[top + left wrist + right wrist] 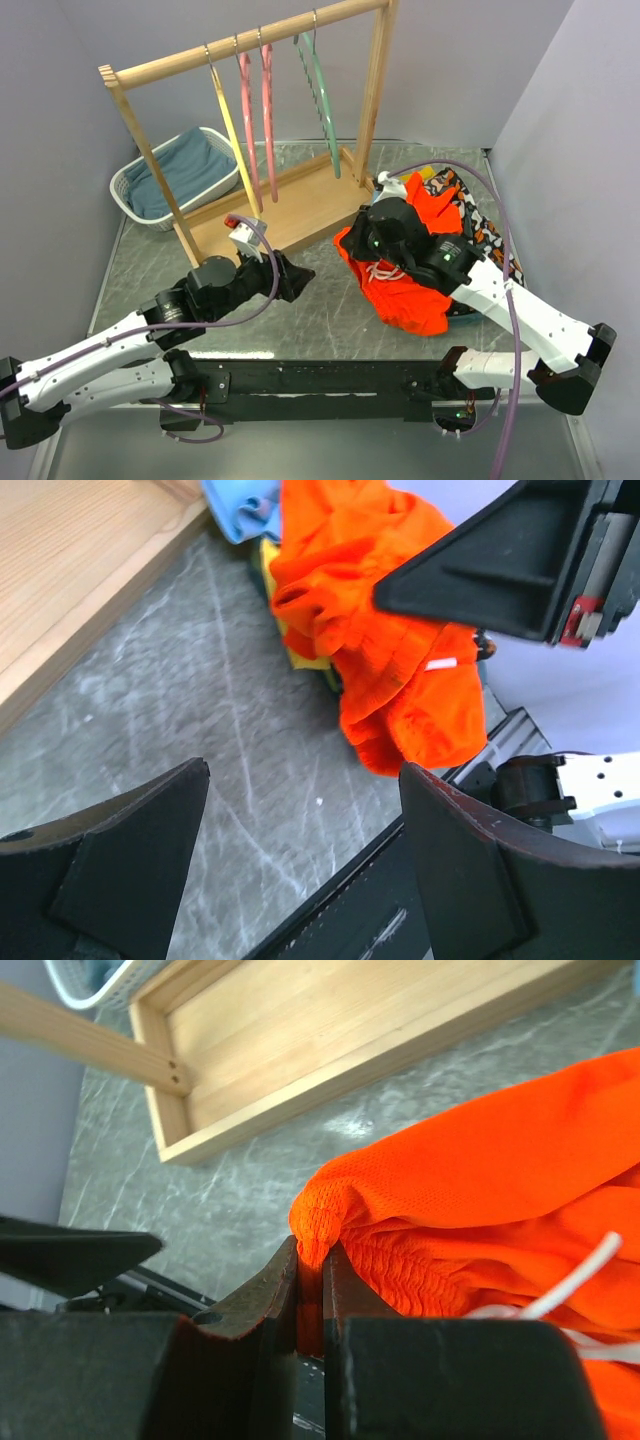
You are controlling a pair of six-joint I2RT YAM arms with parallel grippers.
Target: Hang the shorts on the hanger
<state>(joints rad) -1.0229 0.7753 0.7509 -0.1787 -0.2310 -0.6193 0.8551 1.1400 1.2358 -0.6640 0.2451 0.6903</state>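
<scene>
The bright orange-red shorts [410,290] lie bunched at the right of the table, their white drawstring [380,270] showing. My right gripper [312,1260] is shut on a fold at the shorts' edge [480,1200], the fabric pinched between its fingertips. In the top view that gripper [350,243] sits at the left side of the heap. My left gripper [303,279] hovers well above the table just left of the shorts, open with nothing between its fingers [480,870]; the shorts [400,660] lie ahead of it. The mint-green hanger [322,105] hangs at the right end of the rail.
A wooden rack [290,210] stands at the back, holding a yellow hanger [229,120] and two pink hangers [257,110]. A white basket [130,205] with blue cloth sits back left. A patterned garment [482,232] lies under the shorts. Light blue cloth [235,510] shows beside them.
</scene>
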